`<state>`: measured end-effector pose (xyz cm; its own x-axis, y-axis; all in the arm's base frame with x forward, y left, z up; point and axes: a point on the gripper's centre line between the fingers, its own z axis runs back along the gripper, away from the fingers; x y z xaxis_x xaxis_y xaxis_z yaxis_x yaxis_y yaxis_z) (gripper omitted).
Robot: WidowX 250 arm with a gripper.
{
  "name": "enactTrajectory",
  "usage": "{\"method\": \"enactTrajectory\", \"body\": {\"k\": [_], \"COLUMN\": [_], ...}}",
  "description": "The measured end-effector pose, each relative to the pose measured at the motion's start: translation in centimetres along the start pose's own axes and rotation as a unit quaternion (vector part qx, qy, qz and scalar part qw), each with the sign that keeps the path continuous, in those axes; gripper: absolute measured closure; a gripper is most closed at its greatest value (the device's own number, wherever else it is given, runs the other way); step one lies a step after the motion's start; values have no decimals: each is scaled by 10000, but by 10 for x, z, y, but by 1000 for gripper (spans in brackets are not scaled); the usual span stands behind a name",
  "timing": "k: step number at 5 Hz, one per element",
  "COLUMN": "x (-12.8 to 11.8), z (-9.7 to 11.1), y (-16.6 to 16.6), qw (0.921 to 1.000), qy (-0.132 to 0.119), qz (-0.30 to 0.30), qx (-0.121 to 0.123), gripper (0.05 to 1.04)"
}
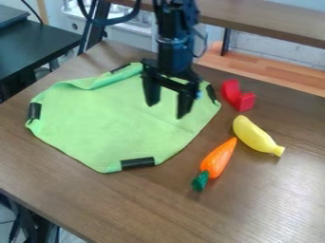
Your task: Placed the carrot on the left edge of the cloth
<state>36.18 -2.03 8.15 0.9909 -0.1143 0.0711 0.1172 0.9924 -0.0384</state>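
- Jaws apart with nothing between them: the black gripper [168,110] hangs over the upper right part of the cloth.
- Far left, a black table [39,43] stands beyond the brown work table [47,166].
- On the brown table lies the light green cloth [105,123], its upper left edge rucked up; black strips [34,111] sit at its left, top, bottom and right edges.
- Right of the bottom strip, the orange carrot [217,158] lies on bare wood, off the cloth, its green top towards the lower left and its tip near the banana.
- Farther up, a red block-like piece [238,97] with a notch rests beyond the cloth's right edge.
- Rightmost, the yellow banana [255,135] lies aslant.
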Motion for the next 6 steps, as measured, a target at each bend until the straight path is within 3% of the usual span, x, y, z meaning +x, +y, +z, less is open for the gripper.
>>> {"method": "enactTrajectory", "body": {"k": [1, 2, 4, 6], "x": [-9, -15, -10, 0], "z": [-9, -7, -14, -25], "y": [-38, -47, -72, -87], "qw": [9989, 9979, 9966, 9971], "qy": [-8, -248, -629, -606], "qz": [111, 256, 74, 144], "qx": [-465, -541, -529, -443], "gripper": [83, 83, 83, 83]}}
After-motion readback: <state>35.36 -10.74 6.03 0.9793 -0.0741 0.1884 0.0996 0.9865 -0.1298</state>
